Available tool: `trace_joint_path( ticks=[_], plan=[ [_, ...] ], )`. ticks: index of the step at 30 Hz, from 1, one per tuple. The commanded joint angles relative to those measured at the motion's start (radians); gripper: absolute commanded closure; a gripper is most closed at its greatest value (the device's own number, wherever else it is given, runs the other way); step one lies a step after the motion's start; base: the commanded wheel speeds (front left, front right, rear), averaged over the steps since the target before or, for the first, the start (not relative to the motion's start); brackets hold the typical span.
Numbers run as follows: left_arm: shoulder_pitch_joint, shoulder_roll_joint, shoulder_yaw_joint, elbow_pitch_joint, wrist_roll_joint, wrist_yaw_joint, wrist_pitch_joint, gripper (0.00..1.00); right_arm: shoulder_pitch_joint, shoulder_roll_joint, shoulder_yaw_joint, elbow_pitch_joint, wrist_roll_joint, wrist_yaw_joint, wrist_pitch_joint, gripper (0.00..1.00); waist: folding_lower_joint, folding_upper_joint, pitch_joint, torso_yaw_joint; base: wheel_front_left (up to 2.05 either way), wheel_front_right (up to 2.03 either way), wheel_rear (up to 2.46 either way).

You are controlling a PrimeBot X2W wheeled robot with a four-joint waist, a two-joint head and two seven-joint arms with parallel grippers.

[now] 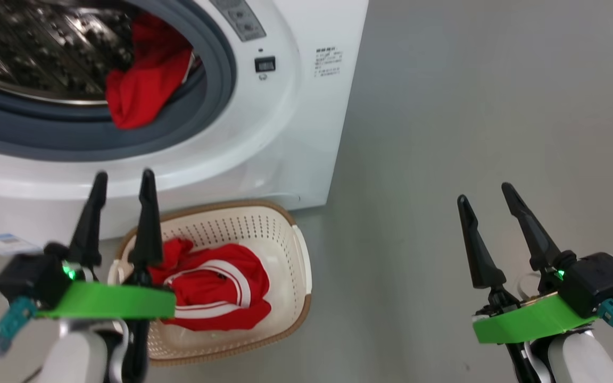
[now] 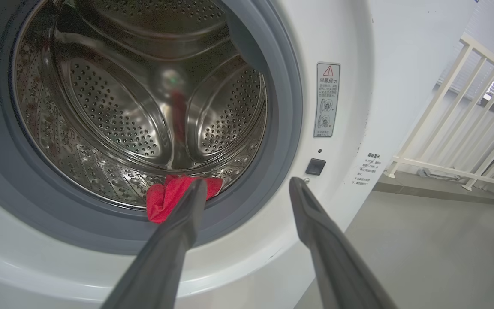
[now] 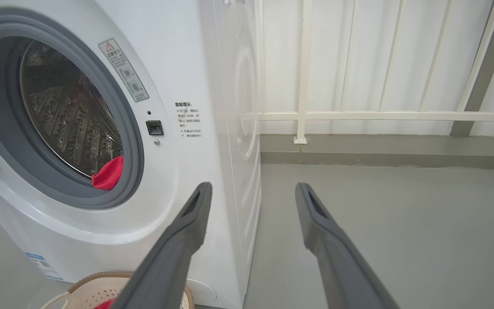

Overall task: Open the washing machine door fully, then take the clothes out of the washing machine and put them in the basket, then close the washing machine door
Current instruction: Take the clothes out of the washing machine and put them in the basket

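Clothes (image 1: 216,290), red with white stripes, lie bunched in the basket (image 1: 264,234), which is the nearest thing to me in the head view and stands on the floor (image 1: 471,117) just in front of the washing machine (image 1: 285,133). My left gripper (image 1: 124,174) hovers above the basket's left rim, its fingers spread apart and empty. My right gripper (image 1: 484,192) hangs over bare floor well off to the right, also splayed wide with nothing between its fingers.

Beyond the basket, the machine's mouth stands uncovered. A second red piece (image 1: 144,85) hangs from the steel drum (image 1: 46,48) over the lower lip of the grey gasket (image 1: 216,106). From the left wrist my fingers point at that lip, and I cannot tell whether one brushes the cloth. Furthest back, the right wrist shows a white railing (image 3: 358,116) behind the machine.
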Motion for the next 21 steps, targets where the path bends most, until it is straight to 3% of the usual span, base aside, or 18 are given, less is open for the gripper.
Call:
trace_joint_path(
  ticks=[1,10,21],
  plan=[
    [-0.045,0.027,0.038,-0.008,0.002,-0.004,-0.009,0.00,-0.030,-0.006,0.027,-0.030,0.001,0.005,-0.006,0.00,0.0000,0.0000,0.051,-0.004,0.00,0.00,0.00],
    [-0.248,0.049,0.059,0.123,0.004,-0.006,-0.023,0.00,-0.074,-0.006,0.032,-0.036,-0.003,0.005,-0.006,0.00,0.0000,0.0000,0.150,0.004,0.00,0.00,0.00],
    [-0.450,0.073,0.076,0.285,0.005,-0.045,-0.036,0.00,-0.120,-0.006,0.049,-0.041,-0.008,0.005,-0.006,0.00,0.0000,0.0000,0.229,-0.001,0.00,0.00,0.00]
  ],
)
